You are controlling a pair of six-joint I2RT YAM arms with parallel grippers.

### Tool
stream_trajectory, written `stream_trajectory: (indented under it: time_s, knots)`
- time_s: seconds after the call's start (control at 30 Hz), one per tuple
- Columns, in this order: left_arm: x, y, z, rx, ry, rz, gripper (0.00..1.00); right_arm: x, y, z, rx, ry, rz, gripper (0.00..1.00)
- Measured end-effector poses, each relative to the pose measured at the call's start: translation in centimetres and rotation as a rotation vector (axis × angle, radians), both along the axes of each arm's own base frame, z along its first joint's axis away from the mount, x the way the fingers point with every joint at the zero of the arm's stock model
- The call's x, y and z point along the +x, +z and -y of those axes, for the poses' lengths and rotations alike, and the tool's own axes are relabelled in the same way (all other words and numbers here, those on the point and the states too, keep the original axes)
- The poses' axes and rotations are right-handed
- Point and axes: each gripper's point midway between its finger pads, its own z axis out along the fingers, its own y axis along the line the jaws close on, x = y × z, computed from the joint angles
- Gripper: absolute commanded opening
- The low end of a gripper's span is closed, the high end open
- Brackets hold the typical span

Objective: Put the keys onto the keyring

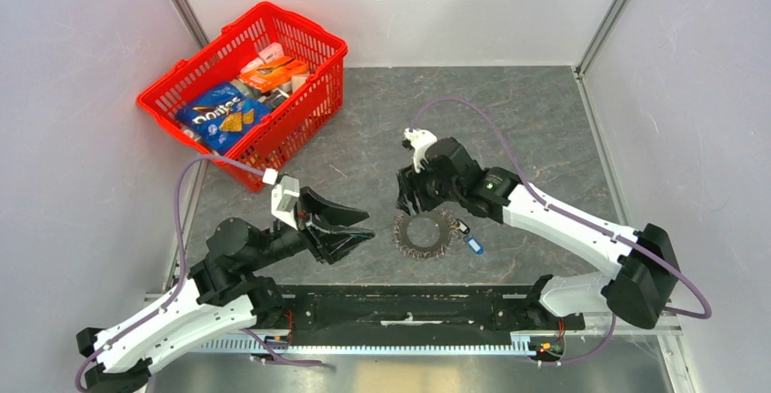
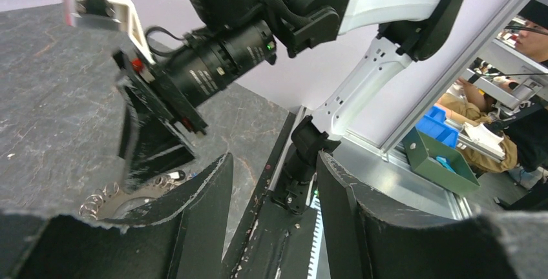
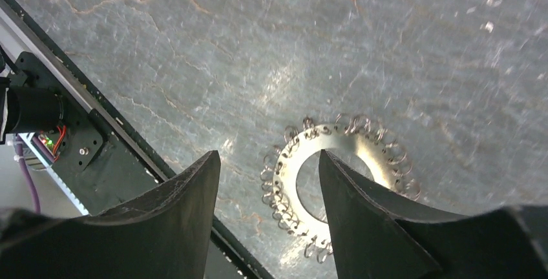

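Observation:
A silvery flat metal wheel (image 1: 423,234) with a round hole and many small wire loops round its rim lies on the dark mat. A tiny blue-headed key (image 1: 473,245) lies just right of it. My right gripper (image 1: 416,206) hovers over the wheel's far edge, open and empty. In the right wrist view the wheel (image 3: 342,142) lies below the open gripper (image 3: 267,159), partly behind the right finger. My left gripper (image 1: 365,226) is open and empty, just left of the wheel. In the left wrist view my gripper (image 2: 274,185) is open, with the wheel (image 2: 139,195) left of it.
A red basket (image 1: 320,40) with snack packs stands at the back left. A black rail (image 1: 409,307) runs along the near edge between the arm bases. Grey walls close in the left, back and right sides.

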Motion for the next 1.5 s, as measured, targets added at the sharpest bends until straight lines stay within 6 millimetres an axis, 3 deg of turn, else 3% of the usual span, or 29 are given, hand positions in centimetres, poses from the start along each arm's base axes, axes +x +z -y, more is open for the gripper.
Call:
stream_trajectory:
  time_s: [0.17,0.37,0.57,1.03,1.3,1.5]
  knots:
    - [0.5,-0.8,0.4,0.028,0.011,-0.015,0.57,-3.0,-3.5,2.8,-0.034,-0.052,-0.112,0.66]
    - [1.1,-1.8,1.3,0.064,0.011,-0.038,0.57,-5.8,-5.0,5.0,-0.001,-0.115,-0.195,0.65]
    - [1.6,-2.8,2.0,0.098,0.014,-0.06,0.57,-6.8,-7.0,6.6,-0.017,-0.19,-0.243,0.62]
    - [2.9,-4.1,3.4,0.133,0.03,-0.08,0.57,-4.1,-9.1,7.8,-0.089,-0.366,-0.2,0.6]
    - [3.4,-4.4,4.0,0.142,0.034,-0.078,0.57,-1.5,-11.1,6.0,-0.118,-0.391,-0.208,0.57]
    - [3.5,-4.2,4.0,0.138,0.038,-0.061,0.59,0.8,-9.7,3.6,-0.081,-0.358,-0.166,0.53]
